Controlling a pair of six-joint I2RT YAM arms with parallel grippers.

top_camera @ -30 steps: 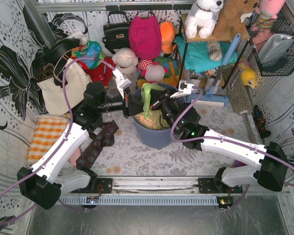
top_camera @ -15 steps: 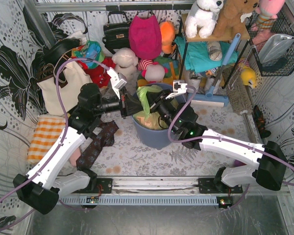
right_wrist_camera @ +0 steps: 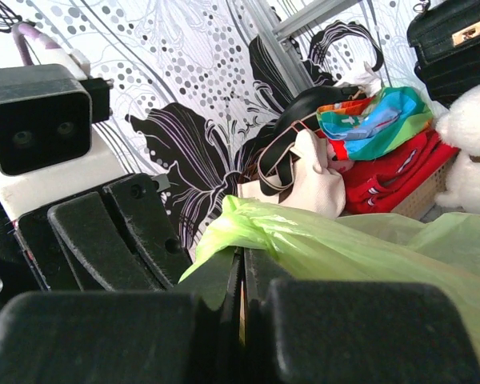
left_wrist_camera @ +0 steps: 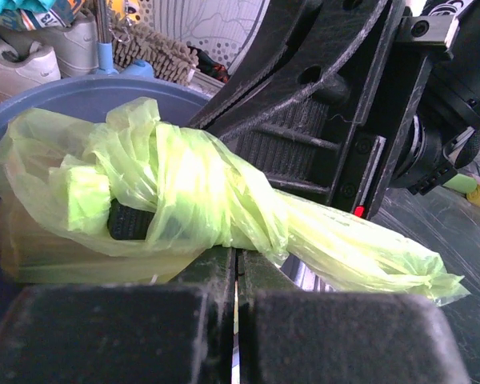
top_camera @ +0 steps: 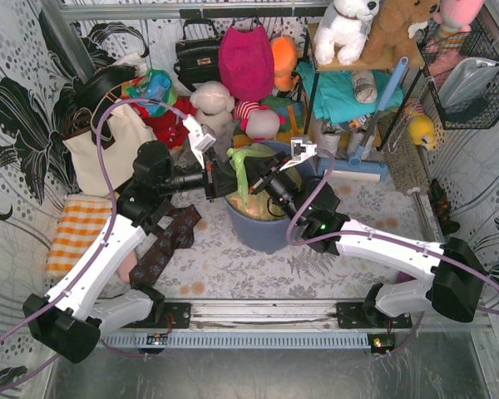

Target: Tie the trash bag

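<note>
The trash bag (left_wrist_camera: 184, 192) lies twisted crosswise between the left pincer (left_wrist_camera: 236, 268) and right pincer (right_wrist_camera: 242, 272), each clamped on one end.

White wall panels printed with black flowers and dots (top_camera: 17, 108) enclose a grey leaf-patterned tabletop (top_camera: 233, 266). A black-framed wooden shelf rack (top_camera: 362, 64) stands back right, under even light.

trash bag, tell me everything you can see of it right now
The trash bag is thin, translucent light-green plastic, crinkled, its neck gathered and twisted into a wrapped loop above the blue-grey bin it sits in. Lower down, crumpled paper shows through. The left gripper and right gripper are shut, each pinching a strand of it.
</note>
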